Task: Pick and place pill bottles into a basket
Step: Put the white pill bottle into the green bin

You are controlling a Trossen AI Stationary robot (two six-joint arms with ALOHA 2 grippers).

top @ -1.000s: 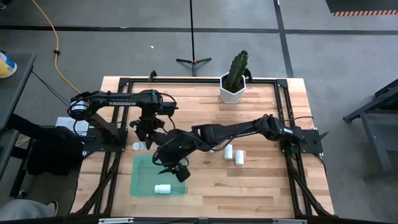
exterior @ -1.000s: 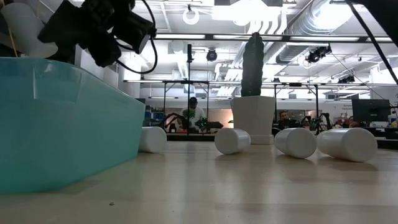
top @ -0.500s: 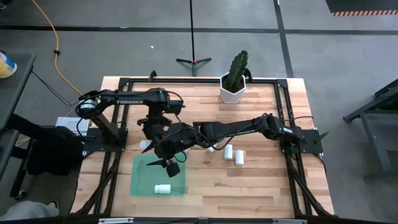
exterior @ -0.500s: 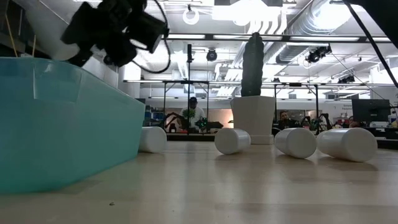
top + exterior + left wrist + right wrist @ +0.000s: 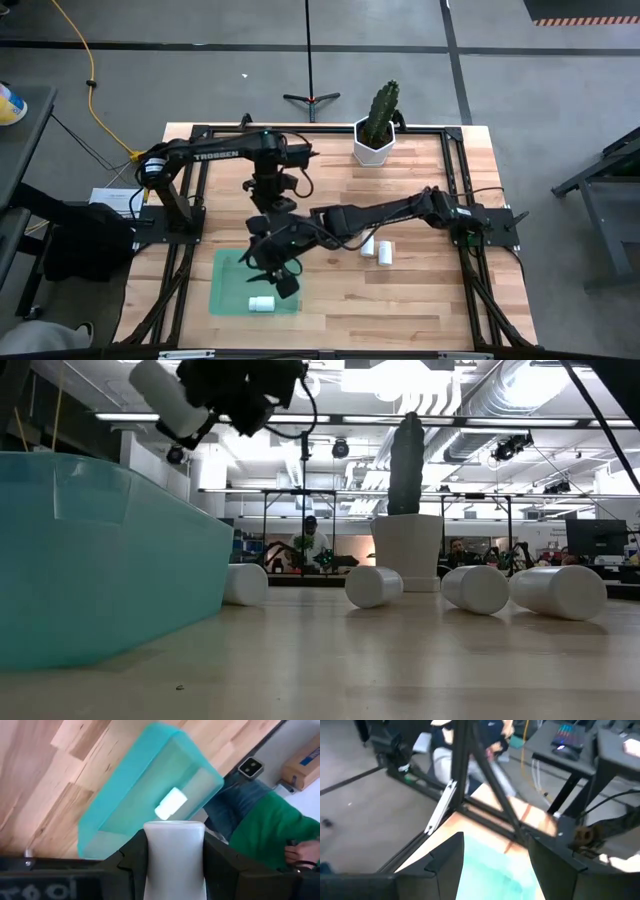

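Note:
My left gripper (image 5: 268, 212) is shut on a white pill bottle (image 5: 174, 855) and is in the air just beyond the far edge of the green tray (image 5: 255, 282). The low view shows the bottle (image 5: 165, 400) high above the table. My right gripper (image 5: 276, 274) is open and empty over the tray, and its fingers frame the tray in the right wrist view (image 5: 495, 870). One bottle (image 5: 262, 303) lies on its side in the tray. Two bottles (image 5: 367, 244) (image 5: 385, 252) lie on the table to the right. The low view shows several lying on the wood (image 5: 373, 585). My left gripper pinches the bottle's round side (image 5: 150, 862) between its two fingers. The bottle lies along the fingers, and its flat end (image 5: 174, 825) sticks out past the fingertips. It is lifted clear of the table and tilted.
A white hexagonal pot with a cactus (image 5: 377, 135) stands at the table's far edge. My right arm (image 5: 390, 212) lies across the middle of the table, above some bottles. A person in green (image 5: 265, 835) is beyond the table's near edge.
My left gripper has carried the bottle toward the table's right edge, from beside the tray's far left corner to above its far edge, and keeps it lifted. My right gripper stays over the tray.

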